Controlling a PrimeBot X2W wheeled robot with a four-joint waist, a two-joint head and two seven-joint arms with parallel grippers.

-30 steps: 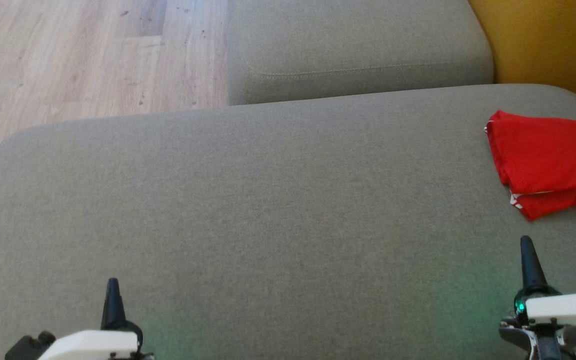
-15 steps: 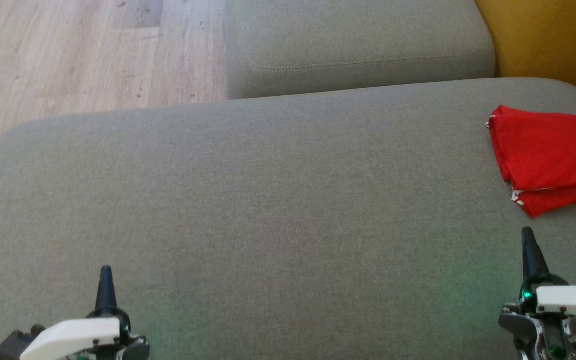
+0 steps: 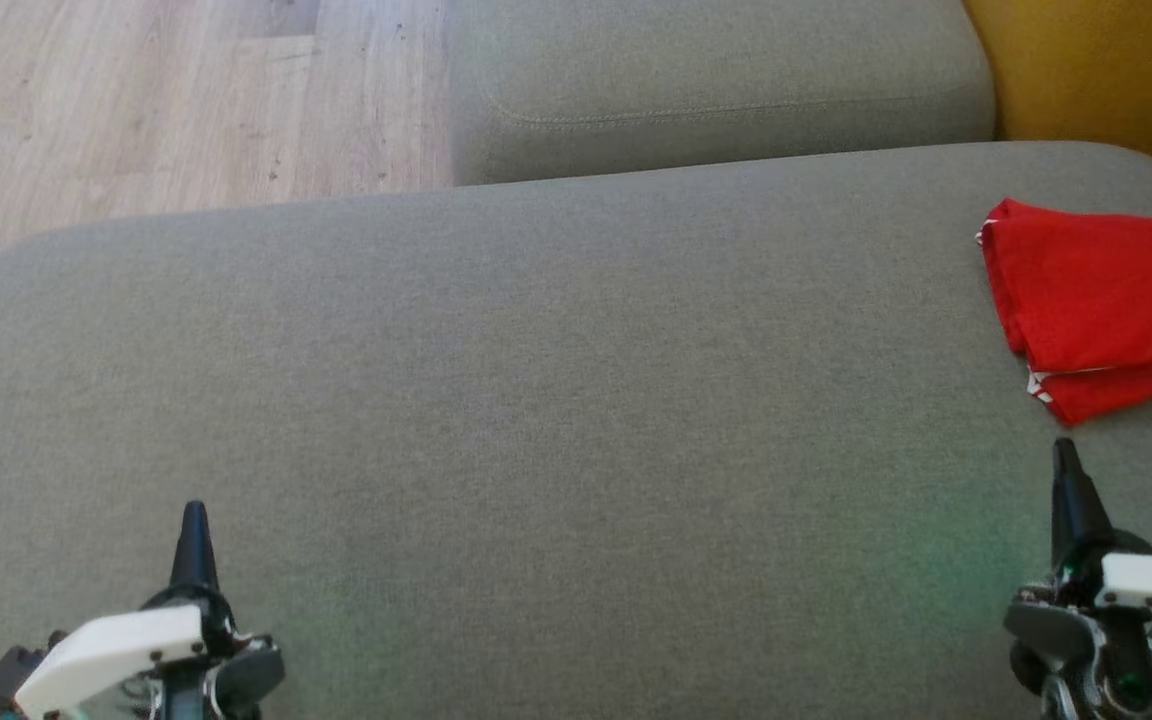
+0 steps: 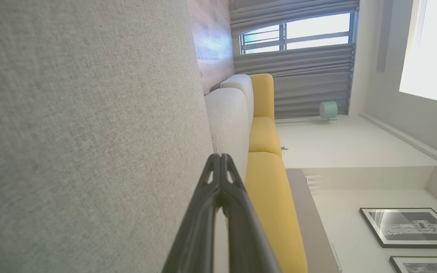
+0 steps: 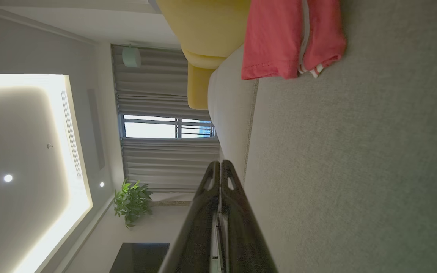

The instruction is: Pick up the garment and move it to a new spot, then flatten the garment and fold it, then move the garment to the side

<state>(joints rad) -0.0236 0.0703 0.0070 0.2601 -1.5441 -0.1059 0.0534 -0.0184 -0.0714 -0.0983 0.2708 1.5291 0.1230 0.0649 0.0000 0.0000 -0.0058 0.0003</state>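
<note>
While both arms hover over the grey seat cushion [image 3: 536,400], each tool is closed with nothing between its fingers. The left tool [image 3: 194,512] shows its two dark fingers pressed together into a single point, and the right tool [image 3: 1067,450] shows the same.

Just ahead of the right tool's tip and slightly to its right, near it but apart, lies the garment [image 3: 1101,300]. It is a red cloth folded into a compact stack, with thin white trim showing along its nearer edge. It rests flat on the seat cushion, close to that cushion's right end. From the left tool the garment is well apart, far to the right across bare grey upholstery.

Beyond the garment rises a yellow upholstered piece [image 3: 1106,70]. Ahead of both tools, past the far edge of the seat cushion, sits a second grey cushion [image 3: 716,90]. To the left of it lies a pale wooden floor [image 3: 136,100]. Farthest off, in the right wrist view, a curtained window [image 5: 165,131] and a potted plant [image 5: 133,203] stand at the room's far end.
</note>
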